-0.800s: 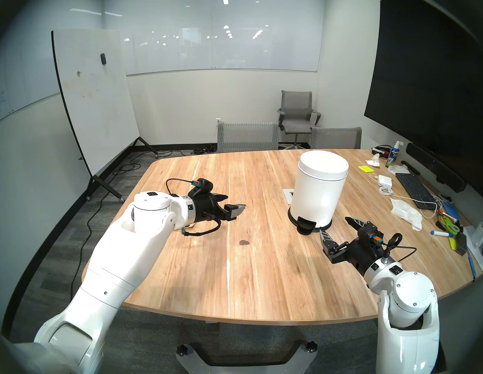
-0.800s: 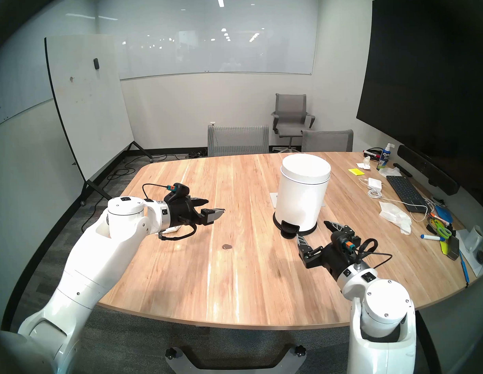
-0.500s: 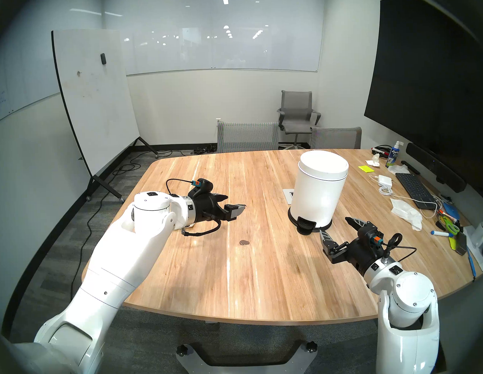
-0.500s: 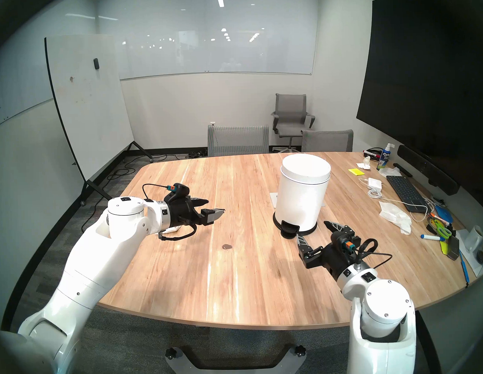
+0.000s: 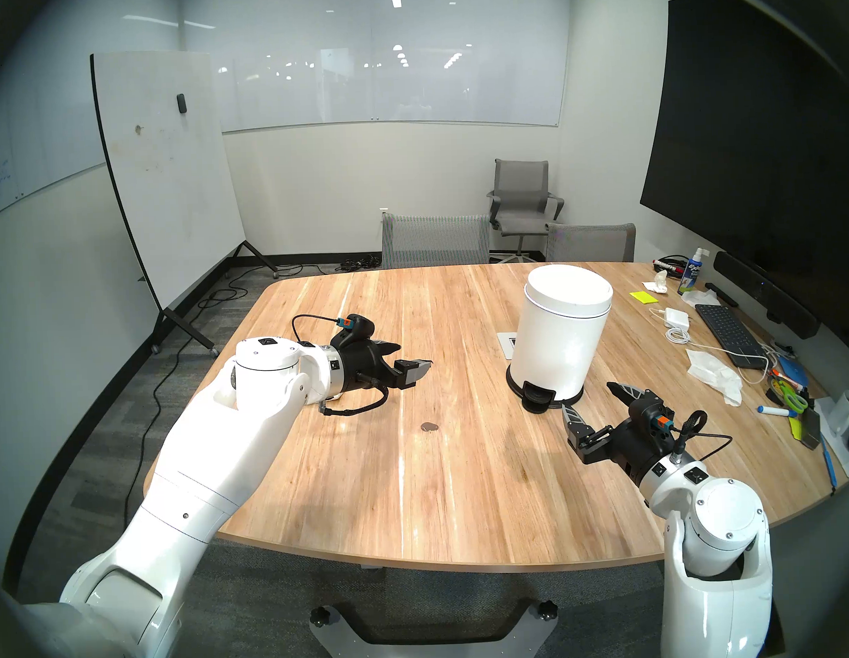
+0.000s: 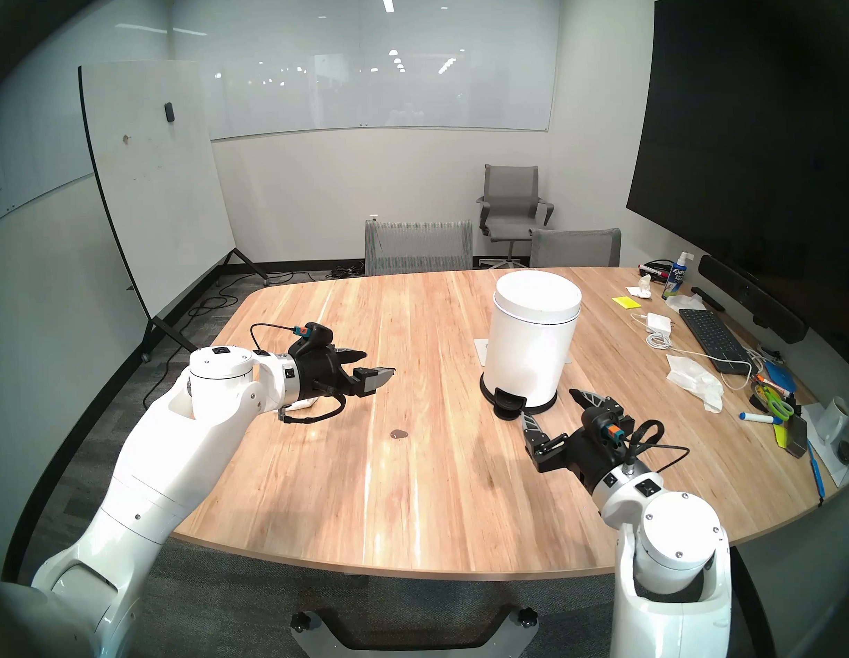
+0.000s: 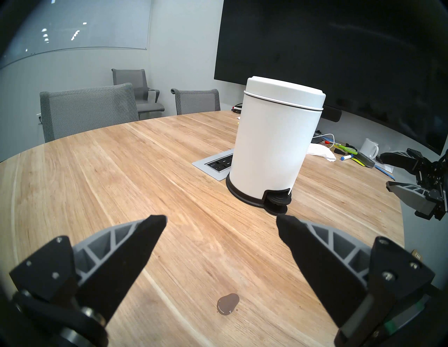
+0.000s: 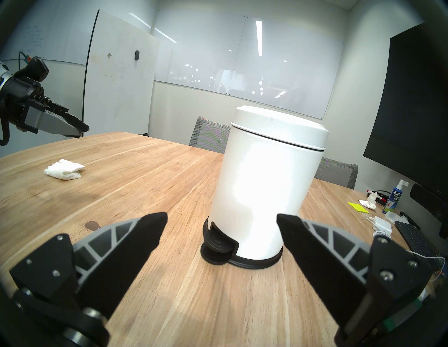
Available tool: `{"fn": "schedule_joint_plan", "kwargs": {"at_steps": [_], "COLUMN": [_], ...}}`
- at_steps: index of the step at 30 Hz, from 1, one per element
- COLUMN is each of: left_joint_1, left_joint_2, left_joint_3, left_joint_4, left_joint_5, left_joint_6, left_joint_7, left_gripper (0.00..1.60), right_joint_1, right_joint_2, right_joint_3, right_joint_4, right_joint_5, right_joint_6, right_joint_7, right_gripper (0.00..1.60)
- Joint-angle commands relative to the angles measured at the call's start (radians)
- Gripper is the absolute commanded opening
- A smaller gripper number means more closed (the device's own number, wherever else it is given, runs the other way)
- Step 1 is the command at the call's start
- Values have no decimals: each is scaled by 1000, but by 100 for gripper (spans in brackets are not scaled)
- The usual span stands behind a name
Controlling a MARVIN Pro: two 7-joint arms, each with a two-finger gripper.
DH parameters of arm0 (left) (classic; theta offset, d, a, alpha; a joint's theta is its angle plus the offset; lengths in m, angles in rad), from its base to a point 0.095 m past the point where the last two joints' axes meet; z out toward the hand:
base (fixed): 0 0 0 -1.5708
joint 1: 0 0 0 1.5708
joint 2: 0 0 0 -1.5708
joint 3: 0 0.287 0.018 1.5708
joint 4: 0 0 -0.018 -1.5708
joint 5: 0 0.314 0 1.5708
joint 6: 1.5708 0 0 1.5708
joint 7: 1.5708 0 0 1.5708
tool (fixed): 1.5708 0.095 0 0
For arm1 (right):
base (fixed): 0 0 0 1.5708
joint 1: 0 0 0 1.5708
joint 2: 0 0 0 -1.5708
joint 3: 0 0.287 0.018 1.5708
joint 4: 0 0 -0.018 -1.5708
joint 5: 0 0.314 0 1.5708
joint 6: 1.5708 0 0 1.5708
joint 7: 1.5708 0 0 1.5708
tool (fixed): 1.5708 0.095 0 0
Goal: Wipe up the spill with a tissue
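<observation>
Brown spill [image 5: 430, 426] lies mid-desk [image 5: 466, 488], tissue [image 8: 64, 169] near the left edge under the released left claw [image 5: 408, 356]; right claw [image 5: 589, 400] released; judged best: descend squarely, pinch the tissue's bulk.

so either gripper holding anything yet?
No. Left gripper and right gripper are both open and empty; the tissue lies on the table.

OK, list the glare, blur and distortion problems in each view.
Head views: fisheye bends the table edge, dark rim all round, ceiling lights streak the wood. Right wrist view: glare whitens the bin front. Left wrist view: the spill is sharp; the near fingers look oversized.
</observation>
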Motion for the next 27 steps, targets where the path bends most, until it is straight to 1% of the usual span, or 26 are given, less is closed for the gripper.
{"fn": "schedule_joint_plan", "kwargs": {"at_steps": [1,6,13,18,22,27], "left_joint_1": [-9,-11,-35,-34,-53,-72], "left_joint_2": [0,-2,4,25,42,65], "left_joint_3": [-2,-4,-14,-22,-35,-45], "left_joint_4": [-13,-11,31,45,69,110], "left_joint_5": [0,-2,-16,-16,-22,-19], "left_joint_6": [-1,1,10,-1,3,-10], "left_joint_7": [-1,-1,-24,-48,-68,-94], "left_gripper": [160,160,160,160,160,160], "right_joint_1": [2,2,2,2,2,2], "right_joint_2": [0,0,0,0,0,0], "right_joint_3": [-2,-2,-2,-2,-2,-1], "right_joint_4": [-19,-19,-19,-19,-19,-19], "right_joint_5": [1,1,1,1,1,1], "right_joint_6": [-1,-1,-1,-1,-2,-2], "right_joint_7": [0,0,0,0,0,0], "right_gripper": [160,160,160,160,160,160]}}
